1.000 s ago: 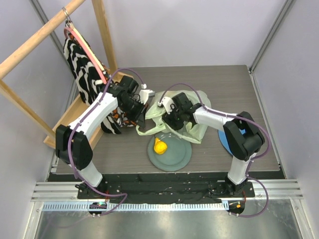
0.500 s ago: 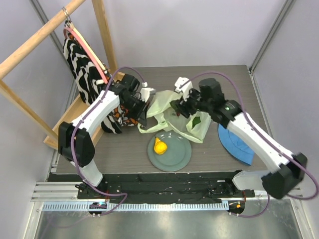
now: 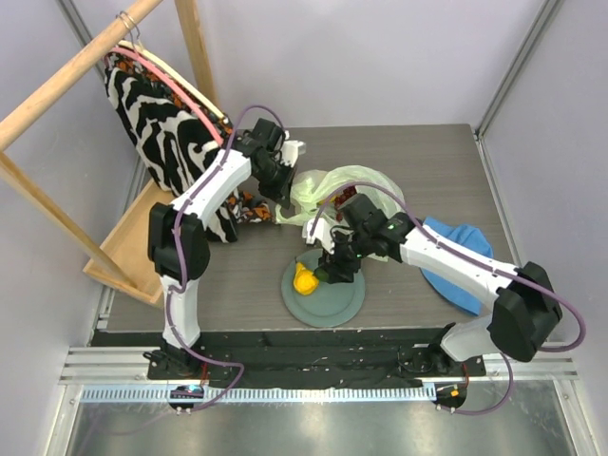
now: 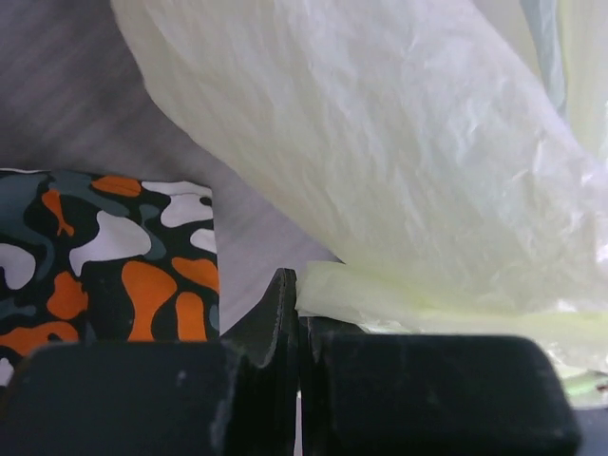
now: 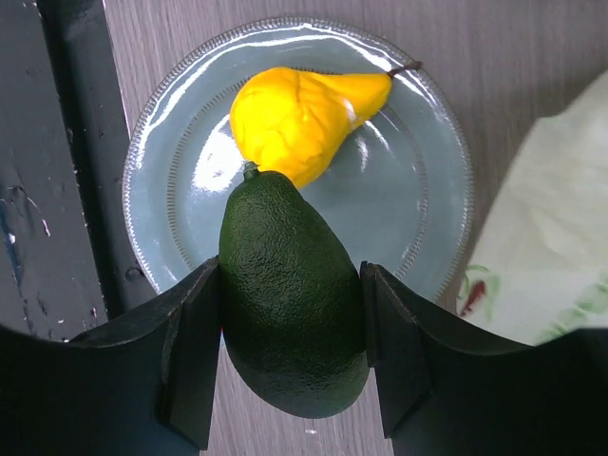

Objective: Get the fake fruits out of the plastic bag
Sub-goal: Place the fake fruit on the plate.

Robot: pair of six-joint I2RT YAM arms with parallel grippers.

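The right gripper (image 5: 290, 351) grips the green fruit (image 5: 285, 275) over the plate (image 5: 423, 218) at the counter's near edge, I think to set it beside the yellow fruit (image 5: 294, 119). The left gripper (image 4: 293, 313) pinches the plastic bag (image 4: 399, 161) mid-counter, apparently to steady it.

**Two fruits at the plate, the bag heaped beyond it**

The yellow-orange fruit (image 5: 304, 119), pear-shaped with a dark stalk, lies on its side on the plate (image 3: 347, 304), toward its 10 o'clock rim. The dark green fruit (image 5: 285, 247), egg-shaped with a pebbled skin, is clamped in the right gripper (image 5: 290, 280) over the plate, its narrow end above the pear. The plastic bag (image 3: 347, 185), pale yellow-green and crinkled, sits at the plate's 12 o'clock. The left gripper (image 4: 296, 294) pinches a fold at its 9 o'clock edge.
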